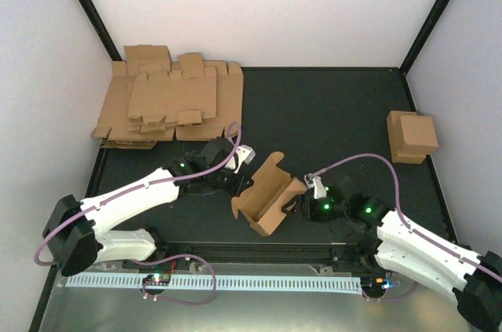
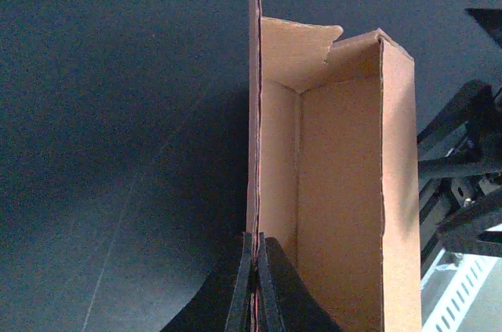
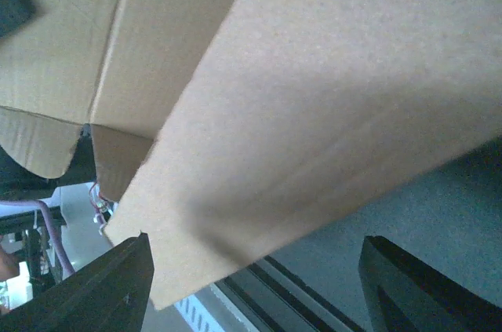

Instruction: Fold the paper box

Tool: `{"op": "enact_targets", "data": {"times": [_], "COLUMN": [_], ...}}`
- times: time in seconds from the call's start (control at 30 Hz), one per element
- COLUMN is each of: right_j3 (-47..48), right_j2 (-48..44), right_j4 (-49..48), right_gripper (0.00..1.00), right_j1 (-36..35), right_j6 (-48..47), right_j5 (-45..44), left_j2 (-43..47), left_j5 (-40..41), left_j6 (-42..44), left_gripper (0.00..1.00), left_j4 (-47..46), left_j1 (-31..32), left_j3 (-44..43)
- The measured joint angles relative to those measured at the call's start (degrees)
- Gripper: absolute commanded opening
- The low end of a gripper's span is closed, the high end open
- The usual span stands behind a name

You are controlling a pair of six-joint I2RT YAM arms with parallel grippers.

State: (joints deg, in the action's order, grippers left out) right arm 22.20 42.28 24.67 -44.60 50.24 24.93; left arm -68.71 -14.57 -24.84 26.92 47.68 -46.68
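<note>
The paper box (image 1: 267, 195) is a half-formed brown cardboard shell with its lid flap standing up, near the table's front middle. My left gripper (image 1: 235, 179) is shut on the box's left wall; in the left wrist view its fingers (image 2: 256, 285) pinch that thin wall edge-on, with the box's open inside (image 2: 337, 183) to their right. My right gripper (image 1: 302, 202) stands open at the box's right side. In the right wrist view a broad panel of the paper box (image 3: 314, 89) fills the frame above the widely spread fingertips (image 3: 118, 285), not pinched between them.
A pile of flat brown cardboard blanks (image 1: 169, 104) lies at the back left. A folded brown box (image 1: 412, 136) stands at the right edge. A white perforated rail (image 1: 212, 281) runs along the near edge between the arm bases.
</note>
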Motion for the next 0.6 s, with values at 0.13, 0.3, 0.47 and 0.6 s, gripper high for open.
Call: {"op": "enact_targets", "data": {"times": [0.13,0.3,0.47,0.6], "right_j3": [-2.58,-0.2,-0.04,-0.04], "right_j2": [4.02,10.47,13.27,14.12], "right_j4": [-6.97,-12.31,-13.7,-14.99], "right_gripper": [0.74,0.73,0.71,0.7], "right_j1": [0.0,0.0,0.07,0.04], "right_j6": [2.23,2.62,2.62,2.67], "right_j5": [1.09,1.77,1.51,0.96], "left_j2": [-0.63,-0.81,-0.81,-0.9], "left_j5": [-1.16,-4.46,-8.13,-11.52], "left_j6": [0.0,0.09,0.09,0.09], "left_gripper": [0.04,0.04,0.04,0.04], "left_j4": [-0.15,-1.46,-2.6,-4.02], "left_j1": [0.0,-0.15,-0.52,-0.59], "left_j3": [0.02,0.02,0.02,0.02]}}
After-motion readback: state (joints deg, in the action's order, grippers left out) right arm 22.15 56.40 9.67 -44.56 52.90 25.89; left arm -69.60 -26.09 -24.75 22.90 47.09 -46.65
